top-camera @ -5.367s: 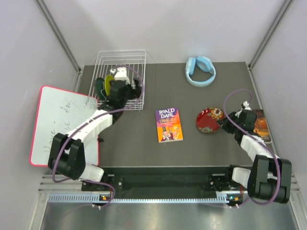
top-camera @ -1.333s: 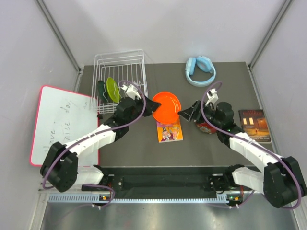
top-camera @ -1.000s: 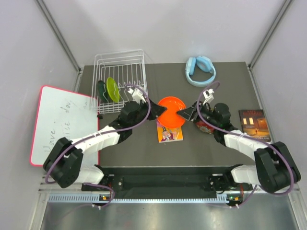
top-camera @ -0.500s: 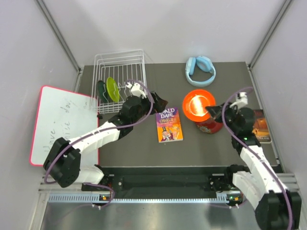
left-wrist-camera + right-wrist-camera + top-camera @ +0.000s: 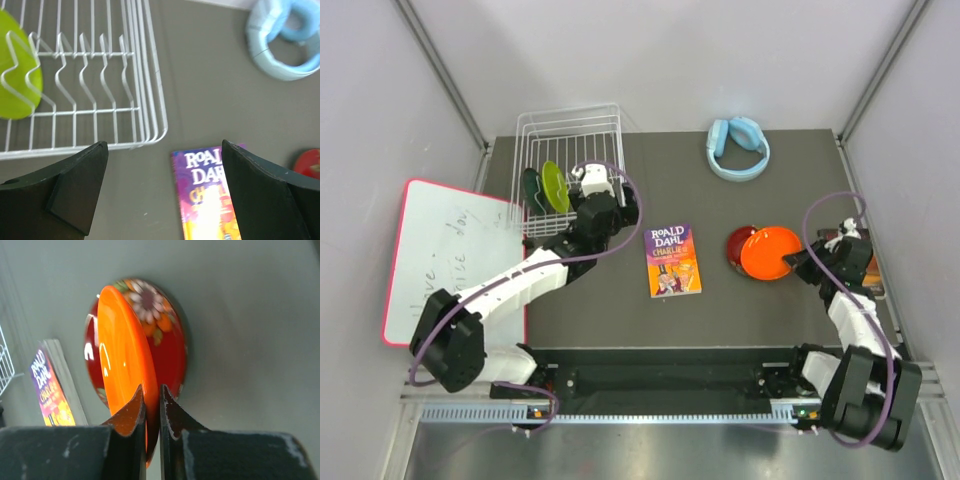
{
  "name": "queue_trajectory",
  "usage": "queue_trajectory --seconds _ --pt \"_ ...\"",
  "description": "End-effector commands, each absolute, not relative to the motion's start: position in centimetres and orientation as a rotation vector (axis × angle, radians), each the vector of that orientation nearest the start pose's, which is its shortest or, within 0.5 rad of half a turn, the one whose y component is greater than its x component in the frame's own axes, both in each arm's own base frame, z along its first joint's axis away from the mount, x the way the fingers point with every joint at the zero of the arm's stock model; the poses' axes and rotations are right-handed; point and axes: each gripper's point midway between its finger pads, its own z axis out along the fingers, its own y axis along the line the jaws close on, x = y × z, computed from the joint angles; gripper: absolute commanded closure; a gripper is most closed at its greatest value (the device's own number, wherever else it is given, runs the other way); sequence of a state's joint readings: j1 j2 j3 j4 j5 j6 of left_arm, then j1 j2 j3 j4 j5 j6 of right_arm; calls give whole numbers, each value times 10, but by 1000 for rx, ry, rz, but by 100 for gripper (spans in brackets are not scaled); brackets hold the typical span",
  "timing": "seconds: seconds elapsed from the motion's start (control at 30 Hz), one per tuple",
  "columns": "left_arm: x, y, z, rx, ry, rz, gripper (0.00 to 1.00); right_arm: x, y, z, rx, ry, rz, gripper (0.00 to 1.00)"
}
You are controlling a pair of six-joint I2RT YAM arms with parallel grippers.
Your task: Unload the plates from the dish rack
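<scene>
Top external view: the right gripper [image 5: 788,262] pinches the near-right rim of the orange plate [image 5: 770,252], its jaws closed down thin on the edge. That plate covers the right part of the red plate [image 5: 737,243], which lies on the table [image 5: 620,300] to the right of the book [image 5: 672,260]. In the right wrist view the orange plate stands tilted over the patterned red one, with the fingertips [image 5: 131,420] clamped on either side of its rim. Whether the two plates touch I cannot tell.

The left gripper [image 5: 625,212] hangs just beside the near-right corner of the rack [image 5: 590,140], jaws spread wide with nothing between them. Its wrist view shows the fingers [image 5: 75,192] far apart above the rack corner and the book's top edge.

The dark green plate [image 5: 530,190] and the lime plate [image 5: 553,185] stand upright side by side at the rack's left end. Headphones [image 5: 738,148] lie at the far edge of the table, and a whiteboard [image 5: 450,250] lies to its left.
</scene>
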State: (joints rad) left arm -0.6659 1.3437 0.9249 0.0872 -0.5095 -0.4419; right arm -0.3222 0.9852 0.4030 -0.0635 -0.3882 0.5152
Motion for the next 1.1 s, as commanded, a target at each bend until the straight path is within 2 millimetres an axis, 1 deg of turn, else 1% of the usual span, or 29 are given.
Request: queue_trajectory --seconds 0.0,0.07,0.1,0.17,0.2,0.23,0.3,0.33,0.4,0.43,0.5,0.53,0.6,0.63,0.7,0.73,0.77,0.8,0.83,0.87,0.9,0.93,0.97,1.0,1.03,1.07 --pt "369 -188 218 -174 1822 -243 1 302 0 85 585 2051 659 100" --pt "369 -189 215 -172 1828 -243 1 304 3 83 573 2053 704 100" --pt "369 -188 211 -171 1835 -233 1 306 5 79 578 2061 727 100" --pt "370 -187 209 -171 1839 -217 1 310 6 78 571 2058 745 100" --pt "371 -186 208 -170 1841 -211 1 311 6 74 576 2072 755 100" --pt "371 -186 208 -170 1841 -204 1 312 6 72 571 2077 754 98" --pt "371 -184 208 -173 1837 -192 1 313 5 65 583 2099 761 93" --pt "372 -181 209 -177 1833 -179 1 314 7 66 573 2098 776 87" --pt "373 -179 209 -173 1829 -157 1 315 10 63 565 2105 804 82" --pt "375 -178 210 -160 1827 -141 1 315 12 63 558 2104 824 78" --pt "379 -176 210 -146 1831 -111 1 316 12 60 564 2112 825 73" --pt "381 -170 209 -156 1839 -86 1 316 11 60 560 2114 818 67" --pt "387 -166 204 -154 1870 -77 1 316 11 60 558 2119 814 60" --pt "392 -158 203 -181 1875 -77 1 316 8 60 559 2123 784 47" --pt "396 -155 200 -192 1889 -110 1 314 9 65 548 2120 755 37" --pt "400 -145 200 -223 1889 -108 1 315 6 67 549 2116 722 28" --pt "402 -142 200 -227 1890 -116 1 316 6 71 537 2110 705 26" --pt "405 -135 200 -241 1891 -112 1 313 10 75 523 2119 695 25" --pt "405 -133 199 -245 1894 -112 1 316 4 80 519 2113 635 20" --pt "407 -130 199 -250 1893 -110 1 315 3 82 519 2123 606 19" --pt "409 -123 200 -265 1891 -100 1 316 3 88 499 2119 577 19" --pt "410 -120 199 -271 1893 -95 1 315 -3 90 507 2130 519 19" --pt "411 -117 199 -276 1894 -94 1 312 -4 90 512 2142 499 18" --pt "412 -110 201 -291 1888 -86 1 311 -4 96 500 2136 477 18" --pt "413 -106 201 -299 1889 -79 1 309 -10 95 512 2151 424 18" --pt "414 -103 203 -305 1887 -82 1 309 -11 98 506 2146 410 17"
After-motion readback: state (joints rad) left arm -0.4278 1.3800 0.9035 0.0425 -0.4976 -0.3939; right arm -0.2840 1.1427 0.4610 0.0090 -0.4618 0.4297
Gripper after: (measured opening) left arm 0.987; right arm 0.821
